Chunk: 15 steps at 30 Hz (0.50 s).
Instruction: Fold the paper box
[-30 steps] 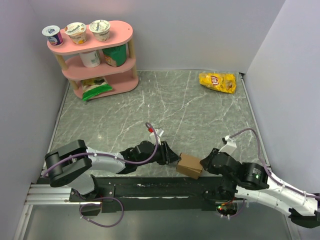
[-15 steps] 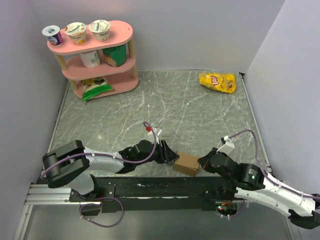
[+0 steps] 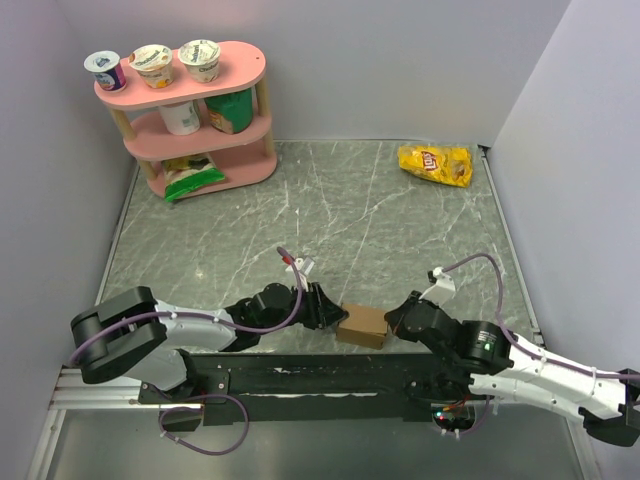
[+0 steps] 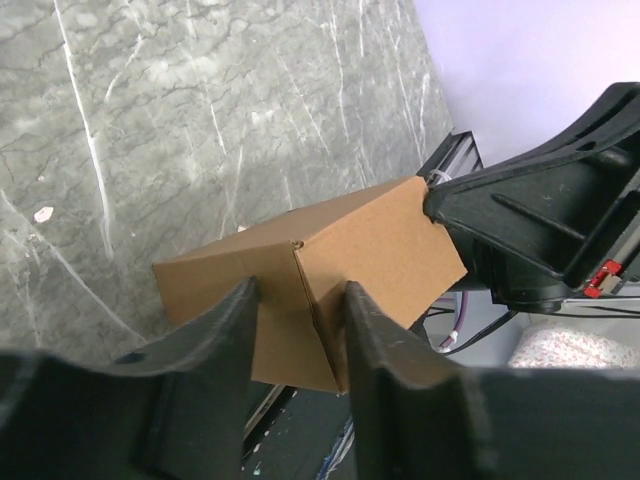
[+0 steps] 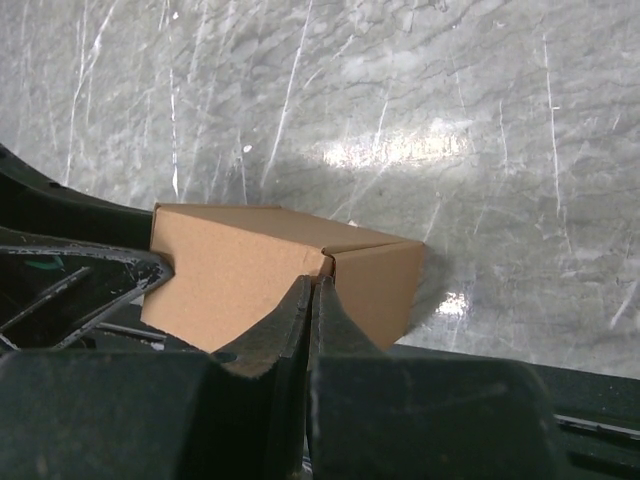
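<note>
Paper box [image 3: 362, 325] of plain brown cardboard, folded up squarish, lies at the near edge of the grey-green marbled surface [image 3: 380, 220], between my two arms.

At the far left corner of that surface stands a pink three-tier shelf [image 3: 200, 120] with three yoghurt cups [image 3: 153, 62] on its top tier.

My left fingers [image 3: 322, 305] reach in low from the left and meet the box's left end. In the left wrist view those left fingers [image 4: 200, 350] stand narrowly apart, and one vertical corner of the paper box [image 4: 390, 250] shows in the gap between them, with one finger in front of each face beside that corner. Whether they press on the card I cannot tell.

My right fingers [image 3: 398, 318] come in from the right and touch the box's right end. In the right wrist view the right fingers [image 5: 270, 340] are pressed together with no gap to see, their tips at the upper edge of the paper box [image 5: 240, 270], right where a seam between two panels runs. Whether a thin flap edge is nipped there I cannot tell.

A crinkled yellow chip bag [image 3: 435, 164] lies at the far right corner, well apart from the box.
</note>
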Each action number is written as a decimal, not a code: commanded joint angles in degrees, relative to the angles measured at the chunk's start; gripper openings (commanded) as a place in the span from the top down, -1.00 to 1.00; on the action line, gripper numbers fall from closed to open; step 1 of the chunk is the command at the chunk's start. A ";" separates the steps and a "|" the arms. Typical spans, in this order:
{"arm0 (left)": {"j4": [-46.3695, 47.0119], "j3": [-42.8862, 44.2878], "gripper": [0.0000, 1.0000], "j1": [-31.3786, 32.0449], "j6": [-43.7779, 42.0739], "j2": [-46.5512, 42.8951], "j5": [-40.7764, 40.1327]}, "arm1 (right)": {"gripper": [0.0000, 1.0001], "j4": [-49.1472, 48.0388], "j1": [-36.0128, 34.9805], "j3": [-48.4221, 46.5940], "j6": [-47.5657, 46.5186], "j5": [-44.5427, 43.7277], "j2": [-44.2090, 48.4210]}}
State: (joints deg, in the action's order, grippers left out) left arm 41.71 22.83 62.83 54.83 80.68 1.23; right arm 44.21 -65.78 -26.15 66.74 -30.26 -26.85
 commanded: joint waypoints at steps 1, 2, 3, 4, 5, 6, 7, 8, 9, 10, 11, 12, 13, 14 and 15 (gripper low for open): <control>-3.56 -1.30 0.31 1.33 -2.80 0.61 6.50 | 0.68 2.90 -1.37 1.99 -1.35 7.67 -4.08; -4.70 -1.21 0.38 1.25 -2.80 0.53 5.02 | 0.57 3.43 -1.37 1.29 -1.70 7.67 -4.52; -5.23 -1.21 0.41 1.24 -2.80 0.35 4.48 | 0.51 5.08 -1.37 -0.20 -2.22 7.76 -4.44; -5.50 -1.64 0.43 1.33 -2.88 0.18 3.96 | 0.32 5.97 -1.28 -0.91 -2.58 7.67 -4.26; -5.94 -1.91 0.42 1.33 -2.97 -0.52 2.82 | 0.21 6.68 -1.28 -1.44 -3.02 7.85 -3.30; -6.12 -2.17 0.43 1.25 -3.06 -0.79 2.29 | 0.21 7.38 -1.02 -2.23 -3.54 8.11 -2.77; -6.38 -2.44 0.43 1.33 -3.58 -1.14 1.76 | 0.20 8.08 -0.84 -2.41 -3.72 9.07 -1.81; -7.17 -2.53 0.44 1.25 -3.85 -1.58 1.49 | 0.17 8.09 -0.67 -2.33 -3.98 9.86 0.11; -7.78 -2.44 0.44 1.33 -4.37 -1.67 1.05 | 0.15 7.92 -0.32 -1.80 -3.64 10.57 1.09; -8.14 -2.26 0.44 1.33 -4.73 -1.76 1.05 | 0.15 6.70 -0.23 -1.28 -3.63 11.62 2.23; -8.49 -2.26 0.44 1.33 -4.90 -1.93 1.05 | 0.16 6.07 -0.14 -0.66 -3.63 13.72 3.55; -8.67 -2.18 0.44 1.33 -4.99 -1.85 0.79 | 0.17 5.81 -0.05 0.30 -3.03 14.61 4.00; -9.02 -2.18 0.44 1.33 -4.91 -1.93 0.53 | 0.17 5.63 -0.05 0.66 -2.58 15.14 4.17; -9.45 -2.00 0.45 1.25 -4.91 -1.85 0.44 | 0.17 5.89 -0.14 0.92 -2.14 16.01 4.35; -9.98 -1.91 0.45 1.24 -5.08 -1.67 0.44 | 0.17 6.33 -0.14 1.01 -1.36 15.94 4.53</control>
State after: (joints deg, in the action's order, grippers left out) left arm 40.66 22.20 63.26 52.58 78.43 1.02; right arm 46.39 -65.71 -27.40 63.86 -21.89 -22.85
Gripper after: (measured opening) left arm 0.335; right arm 0.415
